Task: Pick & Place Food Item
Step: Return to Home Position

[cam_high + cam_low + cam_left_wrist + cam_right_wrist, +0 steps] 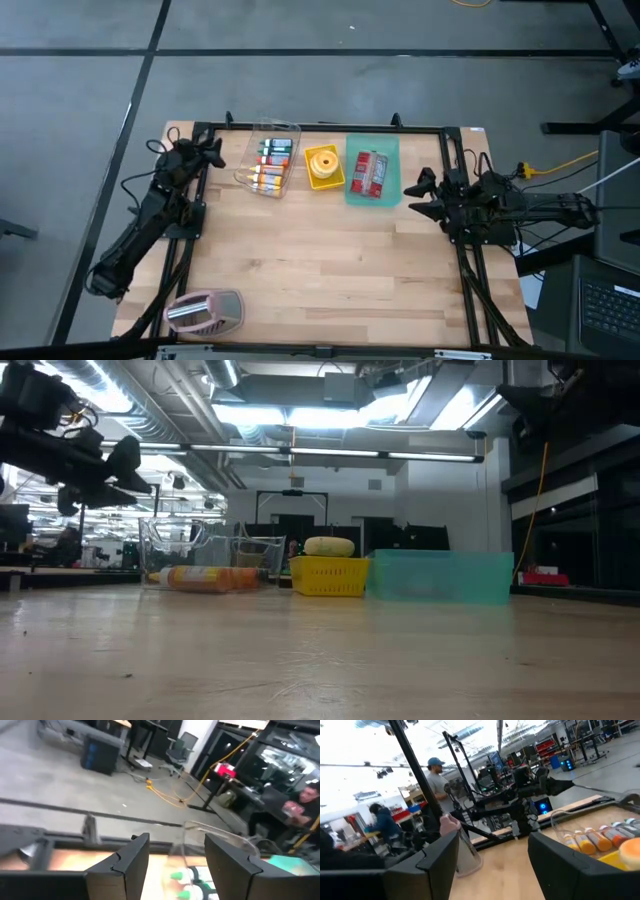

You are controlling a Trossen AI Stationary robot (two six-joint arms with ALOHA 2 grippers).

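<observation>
- Tabletop [330, 270] of pale wood; one pink-and-silver object [205, 312] lies at its near left corner, well apart from everything else.
- Two grippers, both empty. The right gripper [415, 198] hangs at the table's right side, its fingers [437, 855] spread wide with nothing between them.
- The left gripper [212, 153] hangs farther back at the left side. It is likewise spread and holds nothing; its fingers [132, 857] show a clear gap.
- Three containers stand in one row along the far edge, left to right: a transparent bin [283, 130], a yellow basket [341, 180] and a teal bin [372, 143].
- The transparent bin sits near the left gripper, to its right and not touching it. The yellow basket and the teal bin lie between it and the right gripper.
- Food coloring bottles [270, 165] lie on their sides inside the transparent bin, side by side in a single row. Some have green caps and some have orange bodies — they are packed too close for a sure count.
- Their long axes run left to right across the table, and the green caps point toward the left arm's side.
- The yellow basket holds one round yellow item [322, 163]; the teal bin holds red packets [371, 173].
</observation>
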